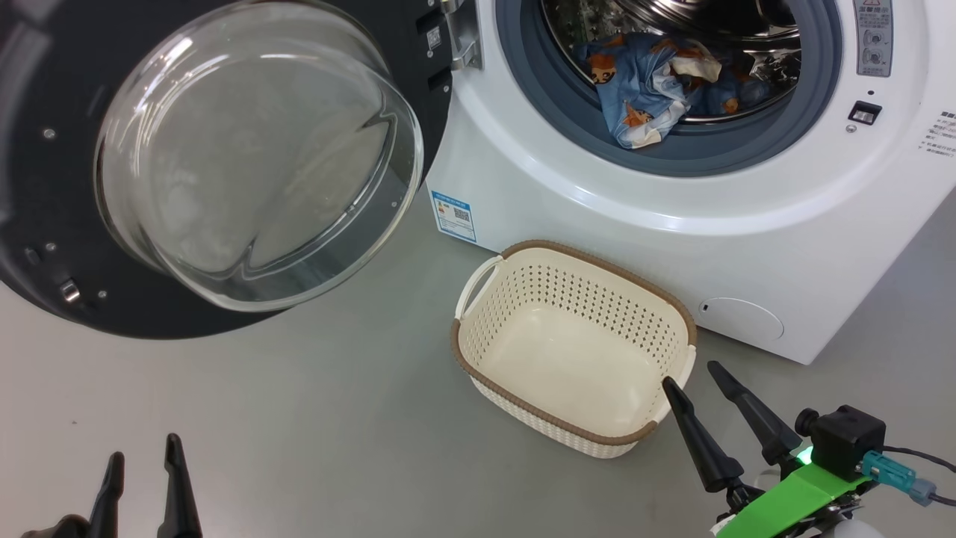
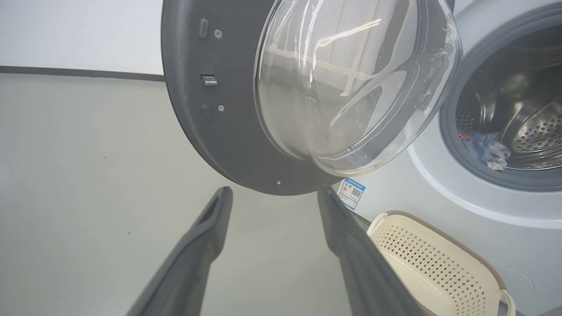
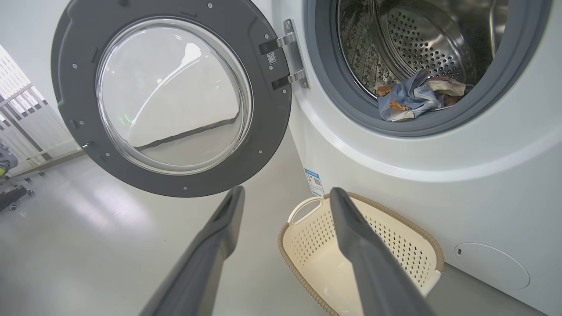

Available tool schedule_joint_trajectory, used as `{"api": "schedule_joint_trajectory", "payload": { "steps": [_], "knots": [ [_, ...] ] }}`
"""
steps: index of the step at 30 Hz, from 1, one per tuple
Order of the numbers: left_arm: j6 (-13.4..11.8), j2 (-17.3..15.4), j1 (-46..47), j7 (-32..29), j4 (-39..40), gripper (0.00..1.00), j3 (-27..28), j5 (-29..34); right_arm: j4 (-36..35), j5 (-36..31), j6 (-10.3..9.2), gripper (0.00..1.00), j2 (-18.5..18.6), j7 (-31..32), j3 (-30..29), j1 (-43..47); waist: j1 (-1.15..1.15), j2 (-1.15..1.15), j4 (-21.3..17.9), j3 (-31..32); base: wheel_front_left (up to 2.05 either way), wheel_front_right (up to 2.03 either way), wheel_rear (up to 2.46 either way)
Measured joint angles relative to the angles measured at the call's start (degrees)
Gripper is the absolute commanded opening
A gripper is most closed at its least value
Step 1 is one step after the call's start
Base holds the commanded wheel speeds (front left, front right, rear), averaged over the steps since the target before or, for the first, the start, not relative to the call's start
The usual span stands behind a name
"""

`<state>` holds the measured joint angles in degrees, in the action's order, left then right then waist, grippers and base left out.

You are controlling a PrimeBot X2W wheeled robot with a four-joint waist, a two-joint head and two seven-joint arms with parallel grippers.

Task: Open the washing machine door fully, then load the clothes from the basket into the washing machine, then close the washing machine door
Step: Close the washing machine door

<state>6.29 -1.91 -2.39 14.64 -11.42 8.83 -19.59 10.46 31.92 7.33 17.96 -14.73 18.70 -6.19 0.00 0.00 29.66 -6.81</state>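
The white washing machine (image 1: 672,187) stands with its round black door (image 1: 45,246) swung wide to the left, glass dome (image 1: 254,157) facing out. The blue printed clothes (image 1: 650,82) lie at the front of the steel drum, partly over the grey gasket. The cream basket (image 1: 575,344) sits on the floor before the machine with nothing inside. My left gripper (image 1: 142,452) is open at the lower left, below the door. My right gripper (image 1: 691,373) is open at the basket's near right corner. In the wrist views the door (image 2: 210,114) (image 3: 66,109), clothes (image 2: 489,147) (image 3: 412,98) and basket (image 2: 430,263) (image 3: 316,245) show past open fingers.
Grey floor (image 1: 299,418) spreads in front of the machine and under the door. A blue label sticker (image 1: 453,215) and a round flap (image 1: 743,317) mark the machine's lower front. A white wall with a dark strip (image 2: 79,72) lies behind the door.
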Motion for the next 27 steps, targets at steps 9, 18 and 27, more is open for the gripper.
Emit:
{"api": "schedule_joint_trajectory", "payload": {
  "steps": [9, 18, 27],
  "knots": [
    [-0.05, 0.01, 0.01, -0.01, 1.29, 0.47, 0.02, -0.79, 0.0, 0.09, 0.0, 1.0, 0.0, 0.01, 0.19, 0.01, 0.0, 0.0, -0.34, 0.16, 0.0, 0.0, 0.0],
    [0.63, -0.04, 2.65, 0.0, 9.1, 0.0, 7.53, -1.21, -0.09, 0.09, 0.0, 1.0, -0.34, 0.0, -0.25, 0.12, 0.0, 0.0, -1.43, 0.11, 0.0, 0.0, 0.0],
    [1.05, -12.84, 17.22, 0.07, 11.8, 0.0, 13.6, -8.72, -0.35, 0.0, 0.0, 1.0, -1.42, 0.0, -0.88, 0.09, 0.0, 0.0, -3.03, -1.44, 0.0, 0.0, 0.0]
  ]
}}
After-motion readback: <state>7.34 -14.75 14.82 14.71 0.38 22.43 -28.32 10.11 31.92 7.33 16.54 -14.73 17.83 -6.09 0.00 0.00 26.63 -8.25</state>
